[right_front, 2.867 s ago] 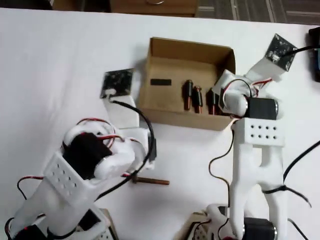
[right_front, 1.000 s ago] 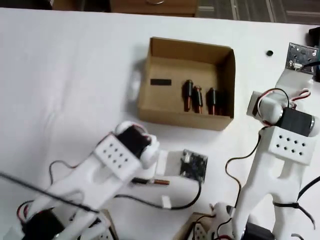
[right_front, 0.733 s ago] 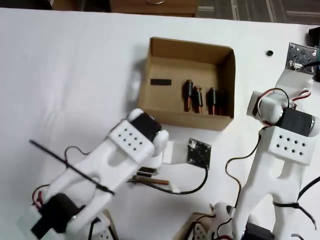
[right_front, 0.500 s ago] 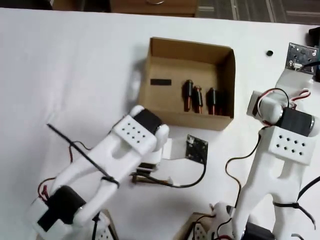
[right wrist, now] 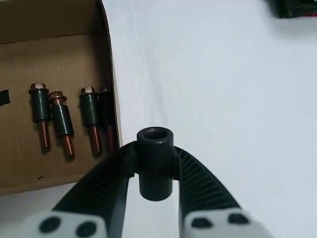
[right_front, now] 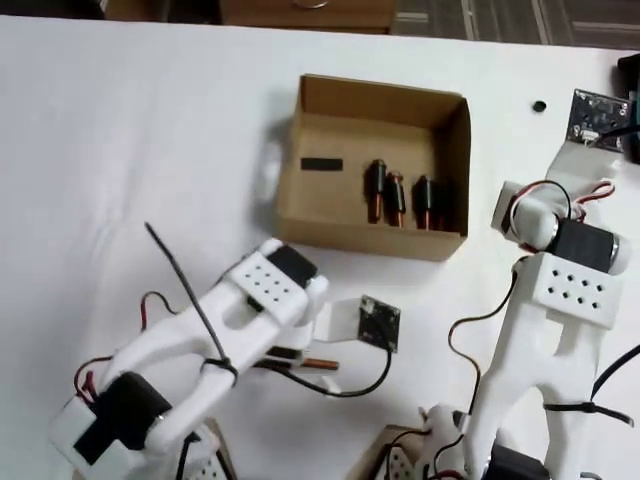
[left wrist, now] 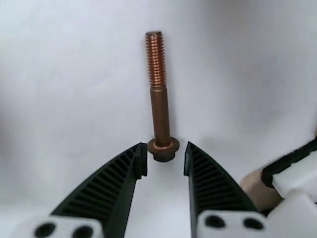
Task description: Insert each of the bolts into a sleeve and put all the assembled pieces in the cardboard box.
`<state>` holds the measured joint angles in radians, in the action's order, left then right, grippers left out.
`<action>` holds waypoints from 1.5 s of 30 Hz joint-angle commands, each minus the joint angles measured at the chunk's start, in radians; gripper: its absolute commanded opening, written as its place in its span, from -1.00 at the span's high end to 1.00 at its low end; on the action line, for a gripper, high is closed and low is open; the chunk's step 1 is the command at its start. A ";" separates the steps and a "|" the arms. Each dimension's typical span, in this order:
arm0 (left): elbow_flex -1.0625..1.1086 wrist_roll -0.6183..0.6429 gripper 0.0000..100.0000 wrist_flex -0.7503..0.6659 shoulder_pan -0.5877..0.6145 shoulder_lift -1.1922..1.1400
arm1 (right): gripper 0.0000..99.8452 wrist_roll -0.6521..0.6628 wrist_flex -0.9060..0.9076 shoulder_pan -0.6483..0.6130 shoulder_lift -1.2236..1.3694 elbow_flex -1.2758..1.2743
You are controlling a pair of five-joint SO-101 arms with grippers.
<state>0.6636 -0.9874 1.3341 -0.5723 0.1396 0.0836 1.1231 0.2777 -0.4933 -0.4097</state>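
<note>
high: cardboard box (right_front: 384, 92) toward the far edge of the desk (right_front: 120, 150), assembled pieces (right_front: 396, 198) lying inside; loose bolt (right_front: 318, 364) near the near edge | left wrist: left gripper (left wrist: 163, 158) spread, tips flanking the bolt's head (bolt flat on desk) | right wrist: right gripper (right wrist: 154, 161) pinching an upright sleeve (right wrist: 154, 146) just beside the box

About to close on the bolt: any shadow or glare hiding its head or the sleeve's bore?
Left wrist view: even light, faint shadow, the bolt and its head plain between the open fingers of the left gripper. Right wrist view: no glare; the sleeve in the right gripper has a bore too dark to see into. High view: the left arm covers the bolt's head end.
</note>
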 commanded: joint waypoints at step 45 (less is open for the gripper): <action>-0.338 -0.304 0.96 0.218 0.204 -0.117 | 0.96 0.011 -0.013 -0.001 -0.050 0.009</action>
<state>0.4196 -1.2144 1.4661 -0.3989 0.0092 0.0836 1.1231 0.2777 -0.4933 -0.4127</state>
